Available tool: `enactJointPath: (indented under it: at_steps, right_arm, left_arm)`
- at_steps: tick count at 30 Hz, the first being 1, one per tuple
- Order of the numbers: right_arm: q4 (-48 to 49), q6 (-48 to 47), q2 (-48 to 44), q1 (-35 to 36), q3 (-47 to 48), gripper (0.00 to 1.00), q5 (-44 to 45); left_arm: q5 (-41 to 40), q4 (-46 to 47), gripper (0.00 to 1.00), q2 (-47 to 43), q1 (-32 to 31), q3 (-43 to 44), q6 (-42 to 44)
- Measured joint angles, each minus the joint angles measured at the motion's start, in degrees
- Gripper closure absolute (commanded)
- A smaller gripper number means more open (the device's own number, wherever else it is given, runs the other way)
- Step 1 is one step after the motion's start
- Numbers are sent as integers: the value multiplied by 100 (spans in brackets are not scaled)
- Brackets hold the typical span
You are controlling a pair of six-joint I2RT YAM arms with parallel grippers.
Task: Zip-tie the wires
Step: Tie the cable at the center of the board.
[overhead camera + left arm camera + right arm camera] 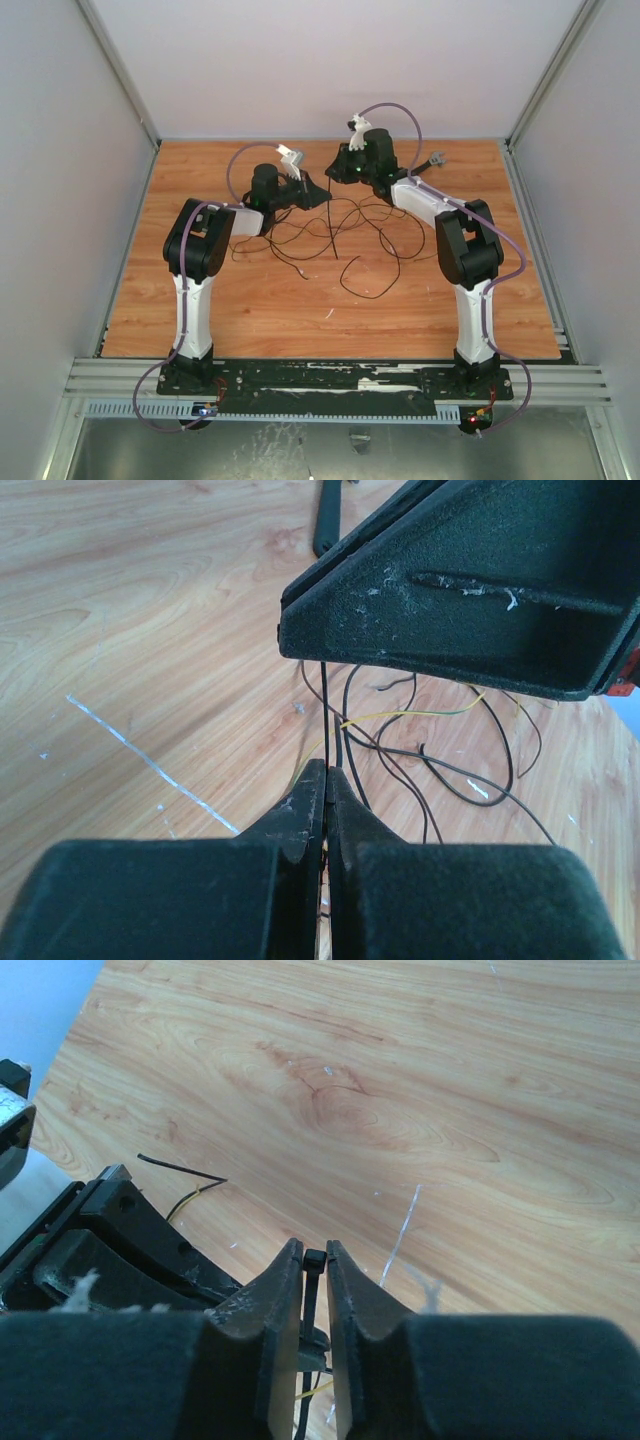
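- Two hands meet low over the far middle of the table [400,1080], fingertips almost nose to nose, because one short strip has to be worked from both ends at once.
- My right hand [314,1260] is closed to a narrow slit. It pinches the zip tie [313,1285] just under its small square head, which pokes up between the fingertips. Holding it there keeps the head steady and reachable.
- My left hand [327,780] is clamped fully together on a straight, thin black strand that runs up under the right hand. From its straightness I judge this to be the tail of the same zip tie, though a second, finer line runs beside it and I cannot tell the two apart.
- The wires [342,228] lie in loose loops on the table, spreading from just below my hands towards the arm bases. One thin yellow strand [400,716] crosses among them.
- Whether any of the wires already pass inside the zip tie, I cannot tell; the bulk is plainly not bundled.
- No tray, bin or box shows in any view, so nothing sits in a container and the wires rest straight on the wood.
- A small dark tool [436,160] lies apart near the far right edge, untouched.
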Motion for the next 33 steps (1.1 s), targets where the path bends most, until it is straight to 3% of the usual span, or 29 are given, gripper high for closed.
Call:
enactJointPath:
  at_steps: [5,7,16,19,33]
  right_arm:
    - [0,-26,0,17,0,100,17]
    - [0,-35,0,22,0,100,35]
    - [0,-52,0,35,0,100,50]
    - [0,-52,-2,55,-11,100,79]
    - [0,-52,-26,85,-109,100,140]
  left_arm:
    - [11,-2,100,0,0,-2,0]
    - [15,0,100,0,0,-2,2]
    - [17,-4,79,0,0,17,9]
    - [15,-13,77,0,0,120,37]
    - [-17,-247,89,0,0,437,118]
